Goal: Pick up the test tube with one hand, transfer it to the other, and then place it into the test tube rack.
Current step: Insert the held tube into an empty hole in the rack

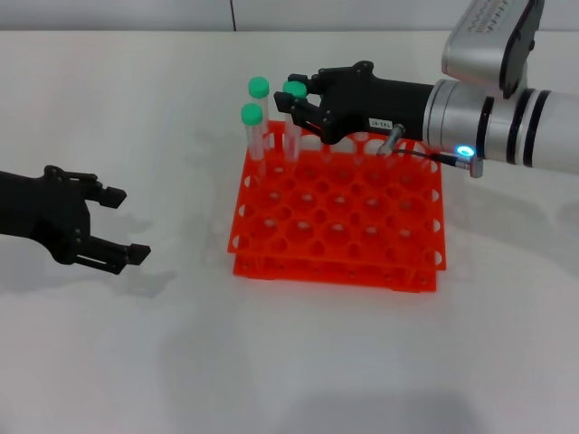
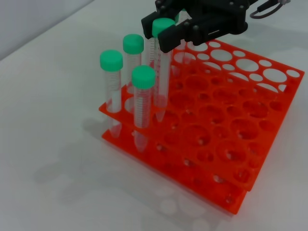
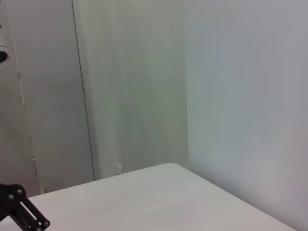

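The orange test tube rack [image 1: 336, 269] stands mid-table. My right gripper [image 1: 298, 101], black with a white label, reaches over the rack's far left corner and is shut on a green-capped test tube [image 1: 294, 89]. The tube stands upright with its lower end just above the rack's top plate. The left wrist view shows the tube [image 2: 161, 82] between the right gripper's fingers [image 2: 169, 37], just below the cap. My left gripper [image 1: 128, 223] is open and empty, low over the table to the left of the rack.
Other green-capped tubes [image 2: 143, 103] stand in the same corner of the rack [image 2: 262, 103], close beside the held one; two of them show in the head view [image 1: 253, 127]. Most rack holes hold nothing. The right wrist view shows only wall, table and part of the right gripper.
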You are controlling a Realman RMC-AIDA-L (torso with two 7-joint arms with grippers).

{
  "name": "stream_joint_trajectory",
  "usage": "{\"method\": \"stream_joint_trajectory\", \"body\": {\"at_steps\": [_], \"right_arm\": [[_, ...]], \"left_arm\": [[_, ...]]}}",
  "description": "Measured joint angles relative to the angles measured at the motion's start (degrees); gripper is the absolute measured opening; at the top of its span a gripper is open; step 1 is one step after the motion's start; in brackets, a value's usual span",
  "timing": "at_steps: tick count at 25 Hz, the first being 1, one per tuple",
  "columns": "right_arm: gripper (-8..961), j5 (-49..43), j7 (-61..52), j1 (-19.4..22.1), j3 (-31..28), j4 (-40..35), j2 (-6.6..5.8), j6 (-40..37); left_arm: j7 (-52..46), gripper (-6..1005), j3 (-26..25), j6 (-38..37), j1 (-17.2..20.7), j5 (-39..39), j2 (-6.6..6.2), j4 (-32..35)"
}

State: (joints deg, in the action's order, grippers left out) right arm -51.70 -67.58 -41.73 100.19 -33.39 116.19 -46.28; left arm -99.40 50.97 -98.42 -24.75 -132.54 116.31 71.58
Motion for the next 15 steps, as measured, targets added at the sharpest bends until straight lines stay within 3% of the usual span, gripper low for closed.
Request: {"method": "stream_joint_trajectory", "body": {"at_steps": [15], "right_arm": [[275, 0.11, 0.43, 0.24, 0.15, 0.09, 0.00, 0.06]], "left_arm": [[0.62, 890, 0.00, 0.42, -0.04, 0.00, 0.04, -0.04]]}}
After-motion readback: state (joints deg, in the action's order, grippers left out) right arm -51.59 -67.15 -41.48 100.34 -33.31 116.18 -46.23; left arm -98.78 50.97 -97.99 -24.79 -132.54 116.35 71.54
